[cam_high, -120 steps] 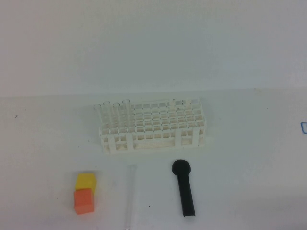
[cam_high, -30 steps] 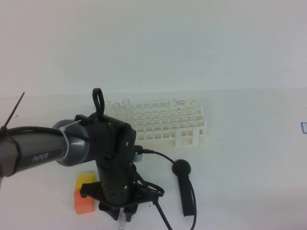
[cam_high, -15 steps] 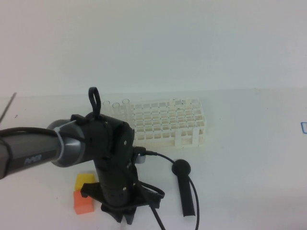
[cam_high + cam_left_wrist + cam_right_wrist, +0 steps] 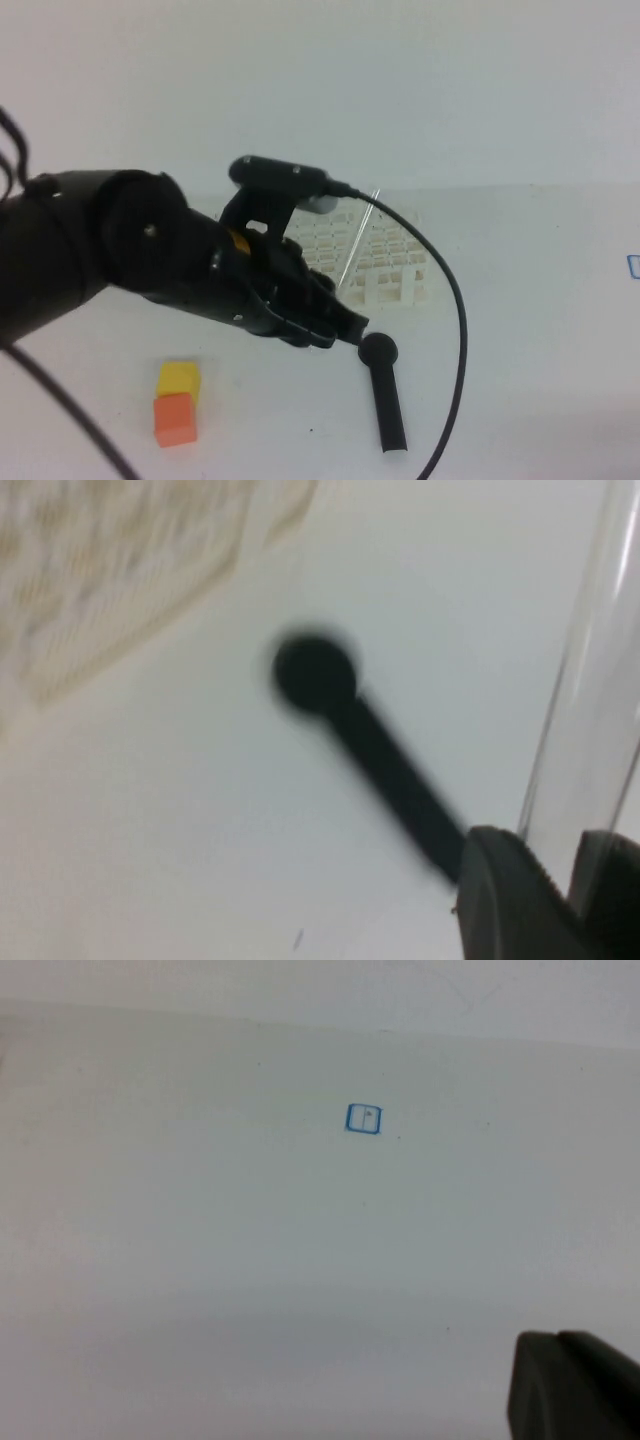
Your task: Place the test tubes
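Yellow block [image 4: 179,377] and orange block [image 4: 174,418] sit far left; the left gripper [image 4: 550,858] clamps a tilted test tube [image 4: 358,240] before the rack [image 4: 395,252], above the black scoop [image 4: 384,392]; the right gripper [image 4: 575,1385] hovers near a blue square [image 4: 364,1119], grip state unclear.

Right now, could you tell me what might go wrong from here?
The left gripper holds the test tube near one end, tilted by the rack; it may miss a hole or strike the grid. The left arm hides much of the rack in the high view, so aiming is hard. The right gripper sits apart over the table.
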{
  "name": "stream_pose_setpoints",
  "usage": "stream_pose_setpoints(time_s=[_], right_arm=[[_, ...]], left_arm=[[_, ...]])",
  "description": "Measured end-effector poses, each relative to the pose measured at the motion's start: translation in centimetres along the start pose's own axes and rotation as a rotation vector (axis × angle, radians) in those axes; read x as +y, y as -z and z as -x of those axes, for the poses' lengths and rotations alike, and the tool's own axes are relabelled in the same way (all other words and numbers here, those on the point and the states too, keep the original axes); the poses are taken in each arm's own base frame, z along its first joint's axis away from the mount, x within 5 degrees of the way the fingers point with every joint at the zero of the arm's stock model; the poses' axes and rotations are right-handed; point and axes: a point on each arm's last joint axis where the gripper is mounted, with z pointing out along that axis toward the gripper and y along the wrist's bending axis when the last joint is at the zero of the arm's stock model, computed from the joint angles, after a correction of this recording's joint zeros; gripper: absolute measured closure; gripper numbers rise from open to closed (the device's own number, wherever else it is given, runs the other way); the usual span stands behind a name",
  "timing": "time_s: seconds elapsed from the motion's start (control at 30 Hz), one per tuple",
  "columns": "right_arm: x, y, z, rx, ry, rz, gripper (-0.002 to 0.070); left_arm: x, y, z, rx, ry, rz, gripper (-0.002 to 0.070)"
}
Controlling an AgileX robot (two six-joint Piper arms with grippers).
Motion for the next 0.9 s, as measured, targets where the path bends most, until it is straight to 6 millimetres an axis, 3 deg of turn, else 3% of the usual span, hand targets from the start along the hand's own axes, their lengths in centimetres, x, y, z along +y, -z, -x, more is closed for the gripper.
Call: stream_pose_setpoints(time_s=[0.13,0.27,0.4,0.5,0.73,0.83,0.9], right_arm=[[0.0,0.0,0.0,-0.004,0.0,0.001,0.0678],[0.4,0.0,0.6,-0.076,-0.079,0.04,0.0678],[0.8,0.1,1.7,-0.192,-0.297,0.113,0.0678],[0.9,0.2,2.0,-0.221,-0.385,0.137,0.0678],[0.9,0.5,2.5,-0.205,-0.393,0.153,0.0678],[0.8,1.9,4.7,-0.239,-0.292,0.159,0.0678],[0.6,3.1,6.6,-0.289,-0.228,0.16,0.0678]], left_arm=[[-0.7,0.2,-0.7,-0.152,-0.041,-0.077,0.0564],[-2.0,-1.5,-3.6,-0.181,-0.137,-0.242,0.0564],[-3.7,-2.3,-6.9,-0.24,-0.121,-0.457,0.0564],[-3.6,-2.1,-8.4,-0.278,-0.161,-0.441,0.0564],[-2.2,-2.4,-8.4,-0.261,-0.116,-0.272,0.0564],[-2.9,-2.1,-8.4,-0.275,-0.146,-0.359,0.0564],[-3.5,-1.9,-8.5,-0.31,-0.276,-0.408,0.0564]])
